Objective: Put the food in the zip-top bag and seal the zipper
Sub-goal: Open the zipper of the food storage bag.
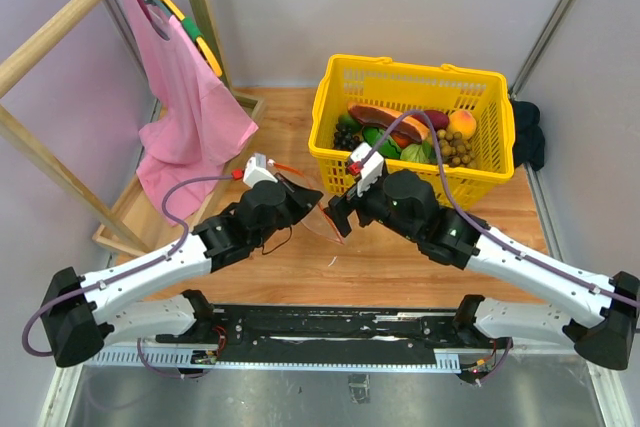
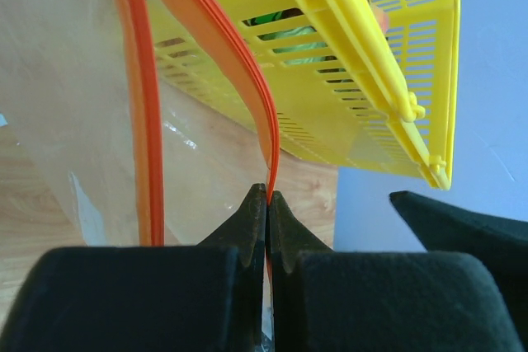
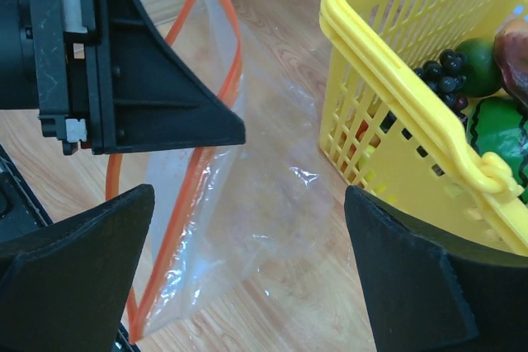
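The left arm (image 1: 140,282) and right arm (image 1: 540,272) look alike: smooth white links joined by rounded black joint housings, each ending in a black base block (image 1: 68,322). A grey-purple cable (image 1: 200,182) runs loosely along each arm to the wrist. Each wrist carries a small white camera block (image 1: 365,165) with red details. The left hand (image 2: 268,197) has matte black fingers (image 2: 247,232) tapering to thin wedge tips. The right hand (image 3: 250,194) has broad black pads (image 3: 82,278) with a fine, felt-like grain. A black rail (image 1: 330,325) with exposed thin wiring joins the bases.
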You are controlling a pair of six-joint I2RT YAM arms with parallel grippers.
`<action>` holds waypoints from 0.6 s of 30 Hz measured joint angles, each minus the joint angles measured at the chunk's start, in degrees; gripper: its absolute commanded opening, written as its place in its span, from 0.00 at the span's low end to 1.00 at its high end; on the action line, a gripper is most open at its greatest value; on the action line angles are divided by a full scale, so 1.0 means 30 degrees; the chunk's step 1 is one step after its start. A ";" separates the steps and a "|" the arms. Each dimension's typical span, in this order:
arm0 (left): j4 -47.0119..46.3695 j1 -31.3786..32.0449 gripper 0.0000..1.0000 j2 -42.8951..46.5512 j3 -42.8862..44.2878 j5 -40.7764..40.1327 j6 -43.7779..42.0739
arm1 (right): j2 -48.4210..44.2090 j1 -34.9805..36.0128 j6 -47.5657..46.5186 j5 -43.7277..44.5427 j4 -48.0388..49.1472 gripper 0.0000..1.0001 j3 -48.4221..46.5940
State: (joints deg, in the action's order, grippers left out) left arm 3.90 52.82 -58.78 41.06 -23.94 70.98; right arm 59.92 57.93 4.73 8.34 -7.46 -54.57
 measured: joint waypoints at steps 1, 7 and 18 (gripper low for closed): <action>0.0036 0.0109 0.01 -0.0262 0.0262 -0.0211 0.0007 | 0.0073 0.0219 0.0007 0.0306 0.0036 0.97 0.0044; 0.0240 0.0350 0.01 -0.0787 0.0597 -0.0896 0.0328 | 0.0576 0.0852 0.0211 0.0998 0.0393 0.91 0.1013; 0.0393 0.0357 0.06 -0.0969 0.0597 -0.1144 0.0503 | 0.1785 0.1035 0.0408 0.1800 0.0605 0.65 0.1501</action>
State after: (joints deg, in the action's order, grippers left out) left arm 5.08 53.89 -61.69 42.85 -27.38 72.49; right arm 65.28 61.04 5.96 13.74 -5.65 -50.06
